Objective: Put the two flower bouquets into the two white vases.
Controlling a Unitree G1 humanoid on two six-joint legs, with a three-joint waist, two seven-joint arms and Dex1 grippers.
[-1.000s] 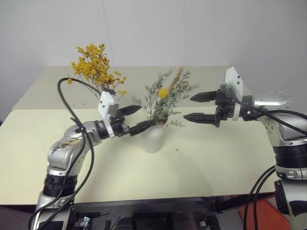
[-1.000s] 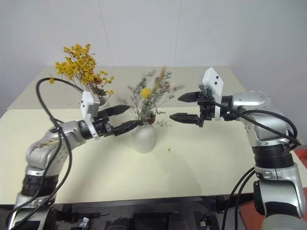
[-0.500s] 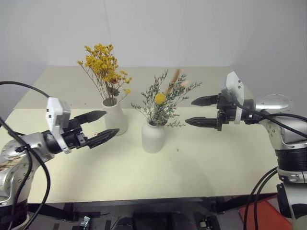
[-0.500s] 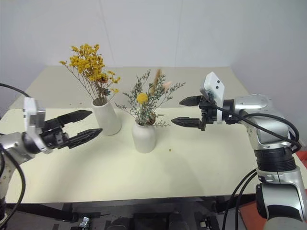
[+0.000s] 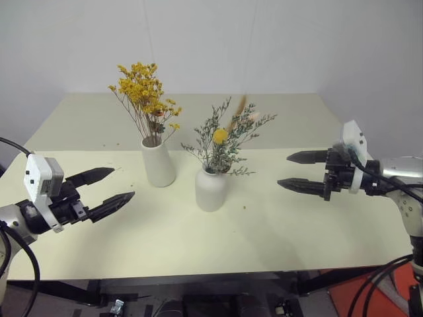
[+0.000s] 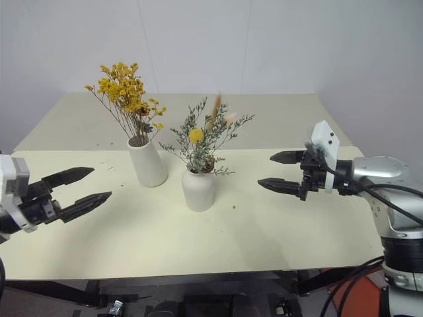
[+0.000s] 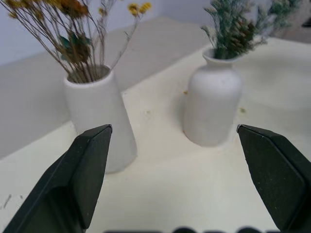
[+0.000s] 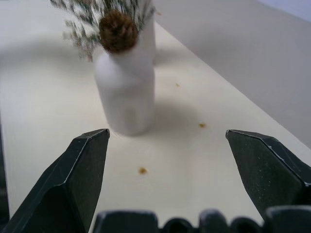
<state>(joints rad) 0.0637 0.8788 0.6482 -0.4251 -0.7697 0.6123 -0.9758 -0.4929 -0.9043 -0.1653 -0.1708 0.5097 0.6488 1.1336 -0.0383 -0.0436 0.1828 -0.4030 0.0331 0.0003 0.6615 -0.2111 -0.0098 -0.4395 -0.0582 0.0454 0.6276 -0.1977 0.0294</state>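
On the cream tabletop (image 5: 277, 231), the taller tapered vase (image 5: 158, 162) holds the yellow-orange bouquet (image 5: 144, 89) and the rounded vase (image 5: 211, 189) beside it the grey-green bouquet (image 5: 225, 139). The task looks complete. The left gripper (image 5: 102, 188) and right gripper (image 5: 299, 172) hang well apart from both, fingers spread and empty.

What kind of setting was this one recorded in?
Probably a lab or staged test area, not a home: a plain cream table against bare white walls, carrying two white vases of dried flowers. Cables trail from the robot arms at the table's near edge.
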